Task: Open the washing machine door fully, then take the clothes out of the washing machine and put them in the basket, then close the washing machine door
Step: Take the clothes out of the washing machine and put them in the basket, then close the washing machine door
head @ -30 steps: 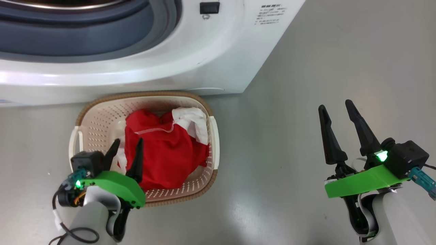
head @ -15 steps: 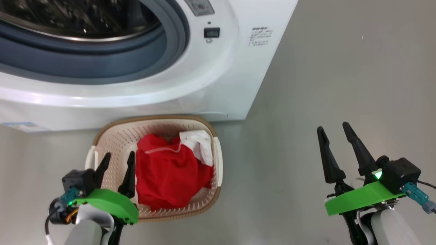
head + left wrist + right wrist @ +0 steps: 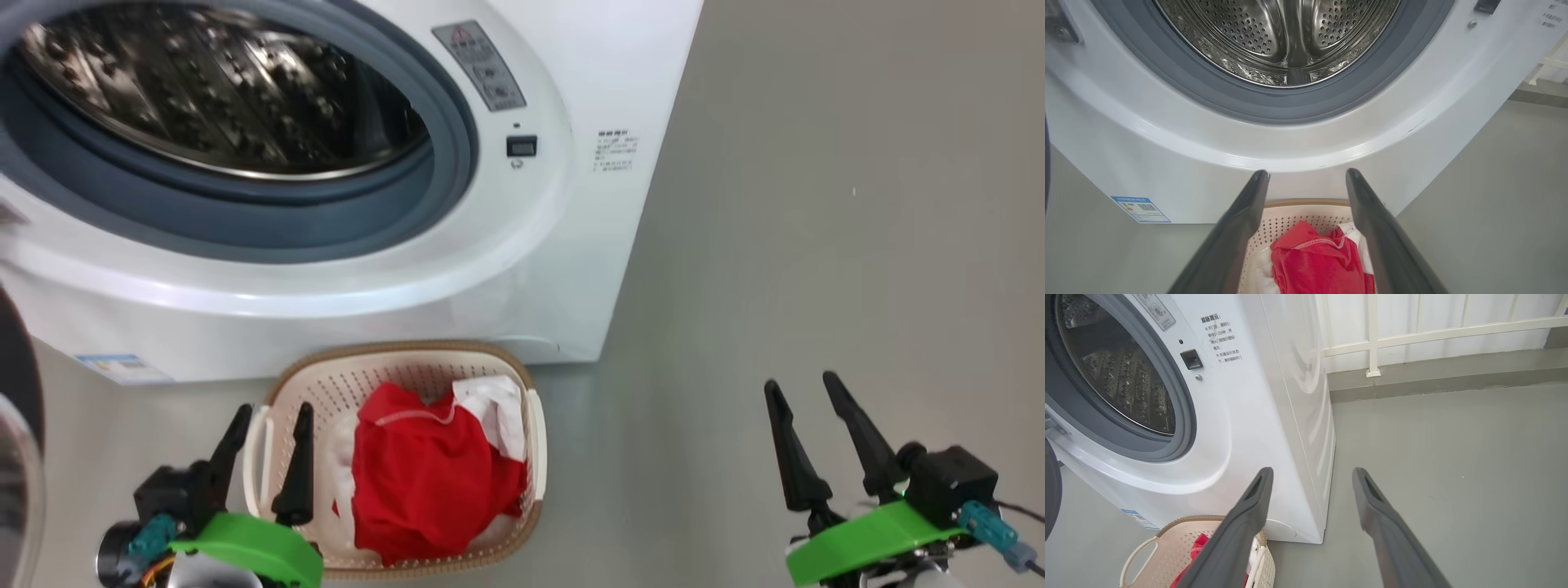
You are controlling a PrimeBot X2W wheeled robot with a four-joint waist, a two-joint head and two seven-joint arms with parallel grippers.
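holding: nothing. the left gripper (image 3: 272, 411) has its jaws spread wide and empty, by the left handle of the basket (image 3: 408, 349). the right gripper (image 3: 800, 380) is just as wide and empty, over bare floor (image 3: 816, 204) well apart from the basket.
clothes: the clothes (image 3: 433, 482) lie as a red heap with white fabric inside the basket, and no finger touches them.
basket place: on the floor just in front of the base of the washing machine (image 3: 571, 245), below its opening.
drum: the drum (image 3: 1286, 36) shows bare perforated steel. no fabric lies in the part that can be seen.
door: the door (image 3: 1051, 490) is swung open. its dark rim and a strip of glass sit at the left edge of the head view.
done, as judged: the door is opened, and the clothes are out and in the basket.
left, as judged: closing the door, probably the last step.
count: two grippers, four fingers, one basket, one washing machine, one door, one heap of clothes. how many garments are in the heap cannot be told.
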